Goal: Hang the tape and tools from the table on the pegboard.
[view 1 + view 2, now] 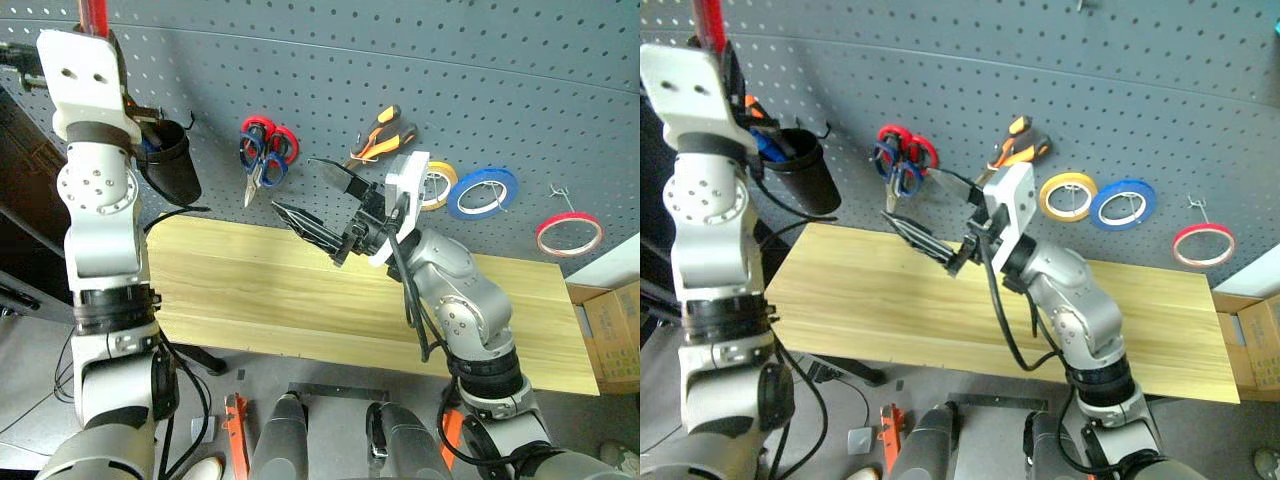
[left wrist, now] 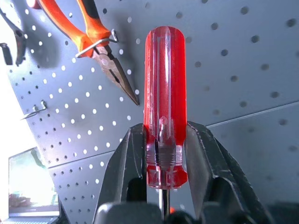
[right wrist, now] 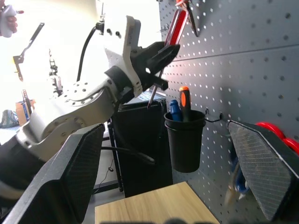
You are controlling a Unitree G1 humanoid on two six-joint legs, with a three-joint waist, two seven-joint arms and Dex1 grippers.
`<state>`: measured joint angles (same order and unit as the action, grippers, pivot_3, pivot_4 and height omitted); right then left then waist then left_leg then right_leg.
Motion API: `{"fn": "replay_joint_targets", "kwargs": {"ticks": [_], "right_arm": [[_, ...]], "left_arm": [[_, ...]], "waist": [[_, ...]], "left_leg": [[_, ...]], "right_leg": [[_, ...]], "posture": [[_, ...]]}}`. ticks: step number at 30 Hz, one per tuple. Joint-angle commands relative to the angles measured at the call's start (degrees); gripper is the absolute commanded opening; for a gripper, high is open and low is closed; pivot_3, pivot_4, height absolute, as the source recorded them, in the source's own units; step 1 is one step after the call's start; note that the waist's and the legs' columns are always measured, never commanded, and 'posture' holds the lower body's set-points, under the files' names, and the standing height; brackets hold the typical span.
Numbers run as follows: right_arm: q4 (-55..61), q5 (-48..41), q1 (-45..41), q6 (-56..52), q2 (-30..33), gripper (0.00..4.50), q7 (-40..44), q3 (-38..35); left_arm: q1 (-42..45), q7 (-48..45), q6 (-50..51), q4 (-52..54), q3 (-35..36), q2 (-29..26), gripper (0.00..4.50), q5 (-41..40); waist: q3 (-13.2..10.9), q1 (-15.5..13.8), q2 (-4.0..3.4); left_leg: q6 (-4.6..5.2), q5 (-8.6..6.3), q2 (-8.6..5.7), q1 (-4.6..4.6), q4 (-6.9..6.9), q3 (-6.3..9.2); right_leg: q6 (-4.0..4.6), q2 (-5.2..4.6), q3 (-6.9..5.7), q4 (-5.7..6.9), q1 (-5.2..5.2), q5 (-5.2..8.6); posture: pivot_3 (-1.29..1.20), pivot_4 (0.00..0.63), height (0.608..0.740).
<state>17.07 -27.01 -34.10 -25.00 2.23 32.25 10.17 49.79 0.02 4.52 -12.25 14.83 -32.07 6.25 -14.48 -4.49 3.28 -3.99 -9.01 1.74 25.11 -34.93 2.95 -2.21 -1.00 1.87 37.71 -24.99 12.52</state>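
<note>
Left hand (image 2: pixel 163 154) raised at ten o'clock, clenched on the red screwdriver (image 2: pixel 164 93); right hand (image 1: pixel 320 195) released, over the surface (image 1: pixel 300 290).

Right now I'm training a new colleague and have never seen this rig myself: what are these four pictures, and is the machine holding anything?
It is a two-armed robot facing a pegboard above a wooden table. Two pictures come from cameras in its head, two from cameras on its wrists. The left gripper is shut on a red-handled screwdriver, raised near the board. The right gripper is open and holds nothing. Already on the board: pliers, scissors, red tape and a black cup.
</note>
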Motion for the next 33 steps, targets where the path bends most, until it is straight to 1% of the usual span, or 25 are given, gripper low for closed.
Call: {"fn": "replay_joint_targets", "kwargs": {"ticks": [1,8,13,19,25,29,30,31,33], "right_arm": [[0.4,1.0,-2.2,2.5,-1.0,4.50,-1.4,-0.5],[-0.5,2.3,-2.7,3.5,-1.5,4.50,-2.6,-0.1],[0.2,2.9,-2.0,3.1,-0.7,4.50,-3.0,-0.5],[1.3,2.7,-1.2,2.3,-0.1,4.50,-3.4,-0.4],[0.7,2.8,-1.5,2.5,0.1,4.50,-3.7,-0.4],[0.3,2.9,-1.7,2.7,0.1,4.50,-3.6,-0.3],[0.2,2.9,-1.7,2.8,0.1,4.50,-3.5,-0.3],[0.2,2.9,-1.7,2.8,0.1,4.50,-3.5,-0.3],[0.1,2.9,-1.8,2.8,0.1,4.50,-3.5,-0.3]], "left_arm": [[6.7,-1.8,-7.1,-7.6,-1.2,-0.7,0.81,-1.5],[11.7,-3.5,-12.2,-20.8,-0.3,1.7,0.81,-5.8],[9.6,-0.8,-10.8,-22.5,2.7,2.8,0.81,-8.9],[4.2,0.2,-8.0,-18.9,4.5,2.5,0.81,-11.0],[-2.1,2.6,-2.6,-10.1,5.4,4.0,0.81,-12.8],[-4.4,3.1,0.2,-5.7,5.5,5.3,0.81,-13.8],[-4.6,3.2,0.7,-5.0,5.6,5.3,1.53,-14.0],[-4.7,3.2,1.1,-4.5,5.7,5.4,1.82,-14.2],[-4.7,2.9,1.7,-3.8,5.8,5.3,2.54,-14.7]], "waist": [[0.0,0.0,0.05],[0.1,0.2,0.12],[0.1,0.6,0.12],[0.1,1.6,0.12],[0.1,1.7,0.12],[0.1,1.6,0.12],[0.1,1.6,0.13],[0.1,1.6,0.12],[0.1,1.6,0.13]], "left_leg": [[0.00,0.00,0.00,0.00,0.00,-0.01],[0.00,0.01,-0.01,-0.01,-0.01,-0.04],[0.01,0.02,-0.01,-0.03,-0.05,-0.04],[0.01,0.02,0.00,-0.10,-0.04,-0.03],[0.01,0.03,0.01,-0.13,-0.06,-0.04],[0.02,0.04,0.01,-0.17,-0.06,-0.03],[0.02,0.04,0.01,-0.17,-0.06,-0.03],[0.03,0.05,0.01,-0.17,-0.06,-0.03],[0.05,0.07,0.01,-0.17,-0.07,-0.03]], "right_leg": [[0.00,0.00,0.00,0.02,0.00,0.00],[0.00,0.00,0.02,0.09,0.00,-0.01],[0.00,0.00,0.03,0.15,0.00,-0.02],[0.00,-0.01,0.04,0.30,0.00,-0.02],[0.00,-0.01,0.08,0.30,0.04,-0.02],[0.00,-0.01,0.08,0.31,0.07,-0.02],[0.00,-0.01,0.08,0.31,0.08,-0.02],[0.00,-0.01,0.08,0.30,0.08,-0.02],[0.00,-0.01,0.08,0.31,0.08,-0.02]], "posture": [[0.19,0.133,0.740],[0.18,0.138,0.740],[0.17,0.145,0.740],[0.16,0.157,0.740],[0.17,0.160,0.740],[0.17,0.162,0.740],[0.17,0.162,0.740],[0.18,0.163,0.740],[0.18,0.164,0.740]]}}
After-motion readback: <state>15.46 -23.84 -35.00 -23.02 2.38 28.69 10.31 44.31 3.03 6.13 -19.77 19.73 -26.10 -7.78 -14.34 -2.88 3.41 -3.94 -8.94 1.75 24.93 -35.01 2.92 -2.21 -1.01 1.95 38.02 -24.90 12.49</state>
